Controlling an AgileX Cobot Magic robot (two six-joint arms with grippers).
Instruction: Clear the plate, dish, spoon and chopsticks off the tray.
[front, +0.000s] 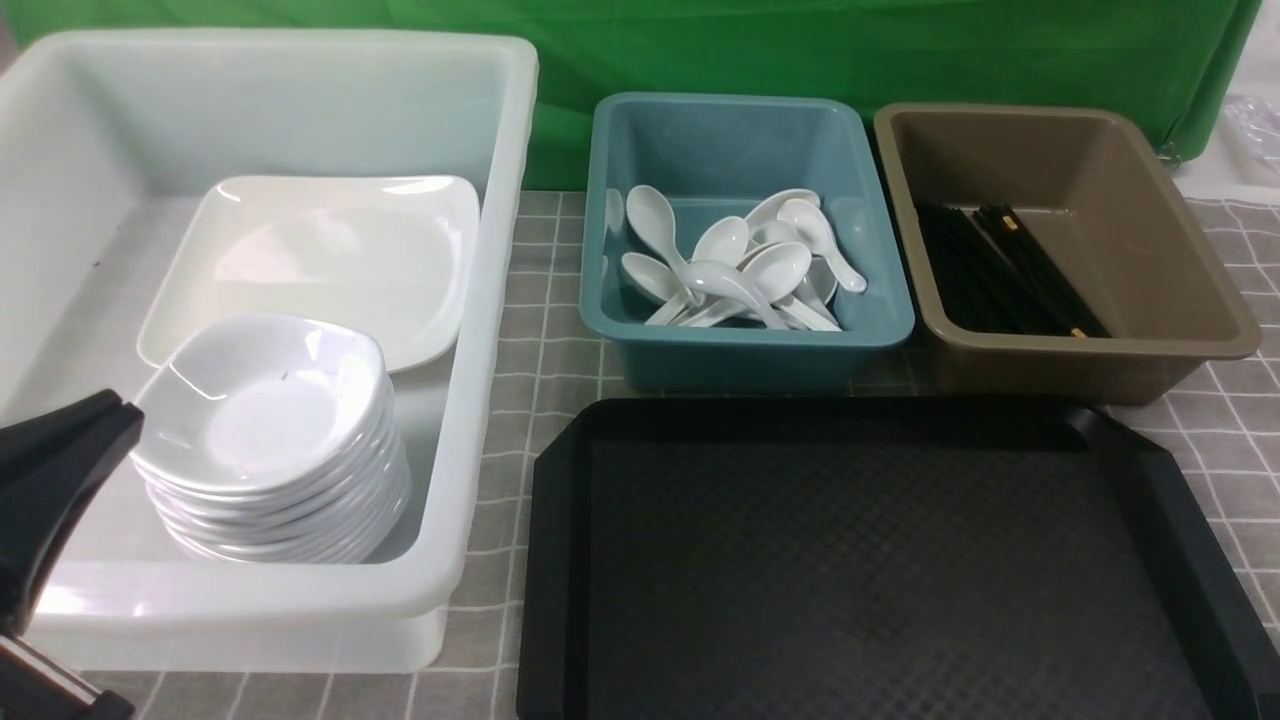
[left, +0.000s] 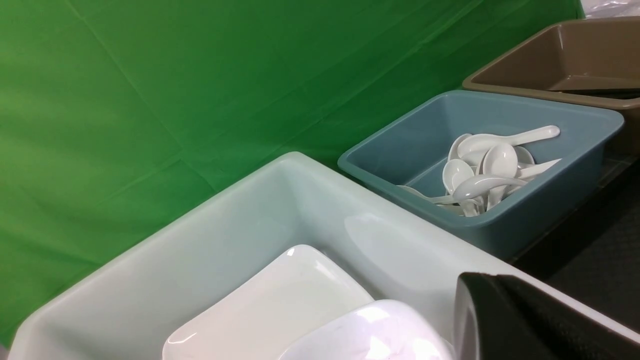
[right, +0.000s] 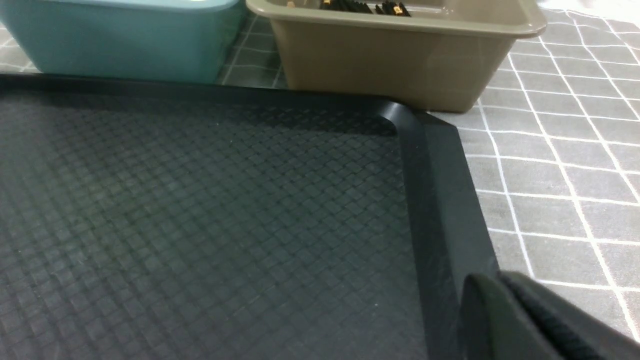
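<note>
Bare tray (front: 880, 560), full bins: the tableware sits sorted behind it.

From left: the left gripper (front: 60, 470), jaws together and holding nothing, hangs over the near corner of the white tub (front: 490, 300), where the plate (front: 320, 260) lies flat behind a stack of small dishes (front: 270, 440) — glossy, hard, likely slippery and breakable, best taken by a rim, though the tub walls crowd any reach. Spoons (front: 730, 270) lie heaped in the teal bin (front: 750, 350), light but slick, handles the likely hold. Chopsticks (front: 1000, 275) lie bundled in the brown bin (front: 1180, 340), thin, stiff and prone to roll. The right gripper (right: 535, 320) shows only in its wrist view, over the tray's right rim, empty, its fingers lying close together.
</note>
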